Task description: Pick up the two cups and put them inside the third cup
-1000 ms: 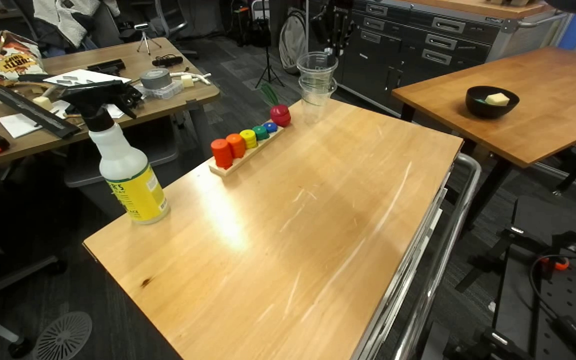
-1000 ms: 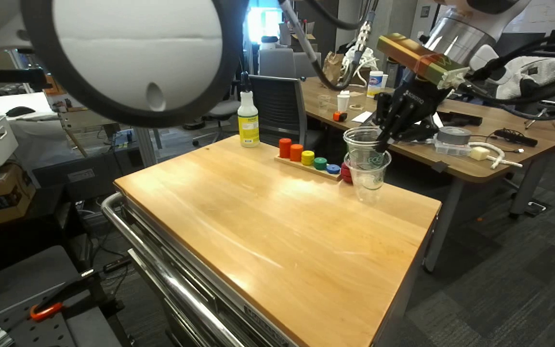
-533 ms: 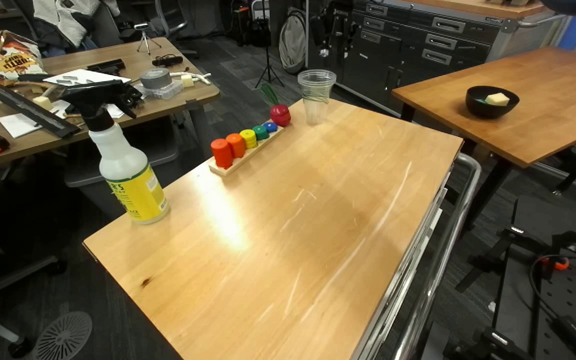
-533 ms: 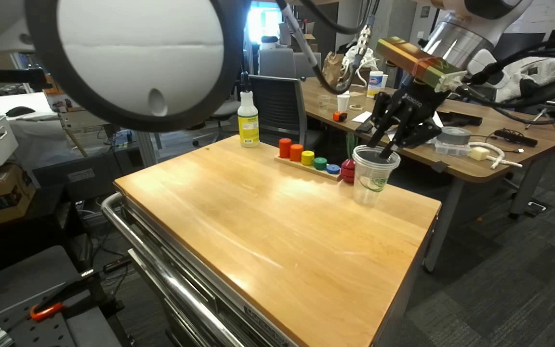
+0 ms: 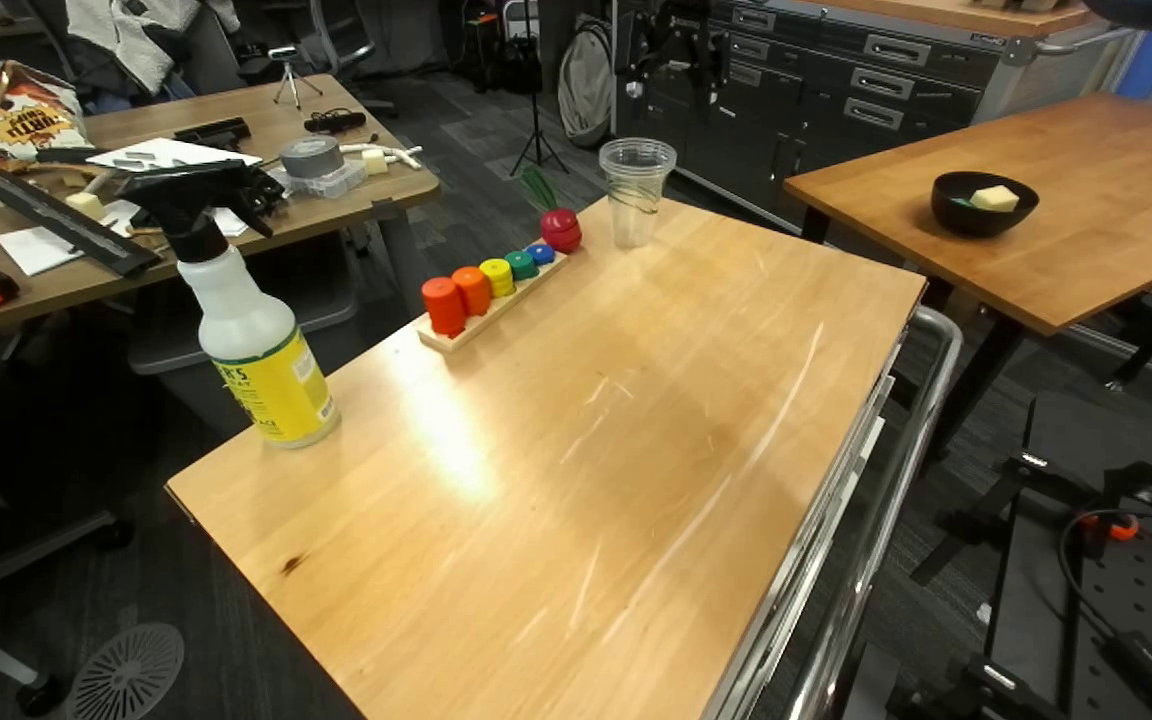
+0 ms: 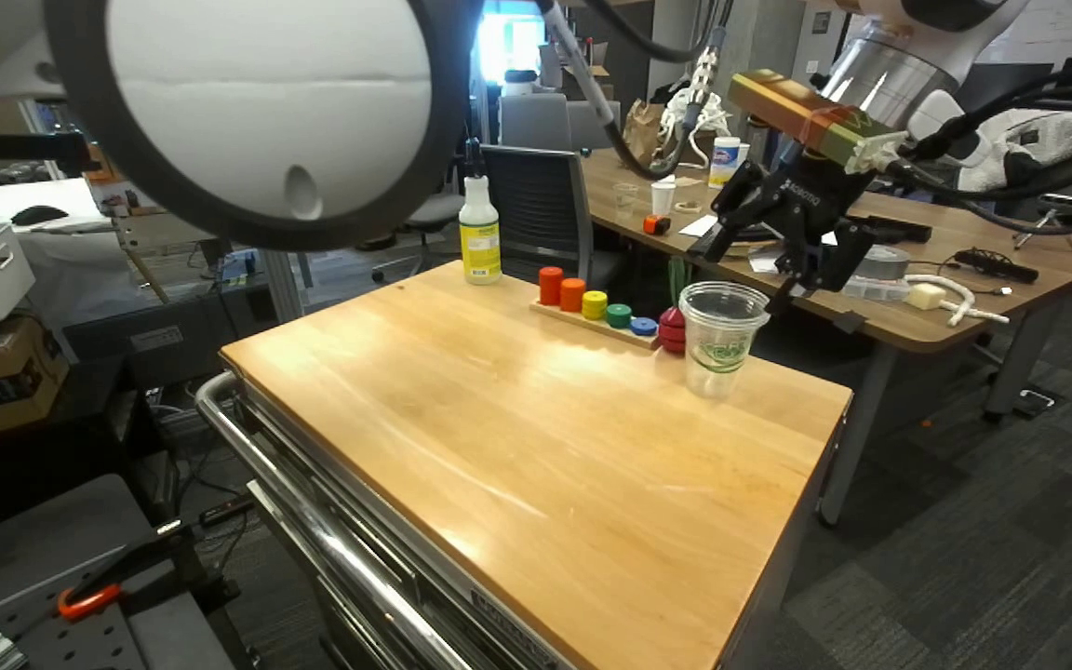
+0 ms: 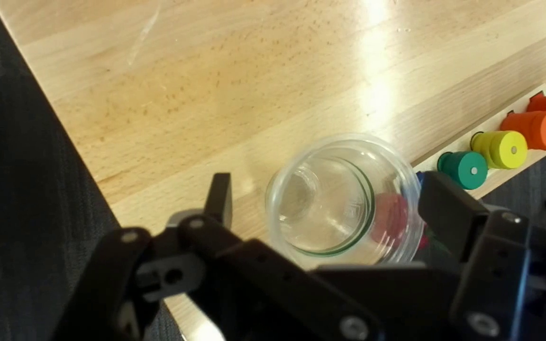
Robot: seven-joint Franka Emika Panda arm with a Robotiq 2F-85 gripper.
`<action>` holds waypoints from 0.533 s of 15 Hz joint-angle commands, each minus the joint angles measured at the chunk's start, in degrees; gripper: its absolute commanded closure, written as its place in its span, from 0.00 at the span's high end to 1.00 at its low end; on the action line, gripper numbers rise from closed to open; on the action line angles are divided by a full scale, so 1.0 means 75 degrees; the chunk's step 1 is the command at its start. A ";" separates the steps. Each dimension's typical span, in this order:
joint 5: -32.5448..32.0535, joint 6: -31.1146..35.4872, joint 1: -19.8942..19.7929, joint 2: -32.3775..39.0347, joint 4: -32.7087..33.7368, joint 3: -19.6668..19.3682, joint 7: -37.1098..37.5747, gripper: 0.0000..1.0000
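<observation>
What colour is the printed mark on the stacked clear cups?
Green: the printed mark on the stacked clear cups shows best in an exterior view.

In an exterior view, a spray bottle (image 5: 269,360) stands on the left of a wood-topped cart (image 5: 576,420). Farther back, round blocks (image 5: 498,280) in five colours sit on a wooden board (image 5: 493,314), with a leafy red vegetable (image 5: 561,231) just beside its far end. A black bowl (image 5: 976,222) on the right table (image 5: 1116,170) holds a pale yellow block (image 5: 994,199).
</observation>
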 commanded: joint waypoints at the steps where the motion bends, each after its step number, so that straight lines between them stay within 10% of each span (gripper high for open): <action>1: -0.0366 -0.0502 0.0092 -0.0457 0.0050 -0.0185 -0.0111 1.00; 8: -0.1465 -0.0091 0.0573 -0.1760 0.0193 -0.0692 -0.0385 1.00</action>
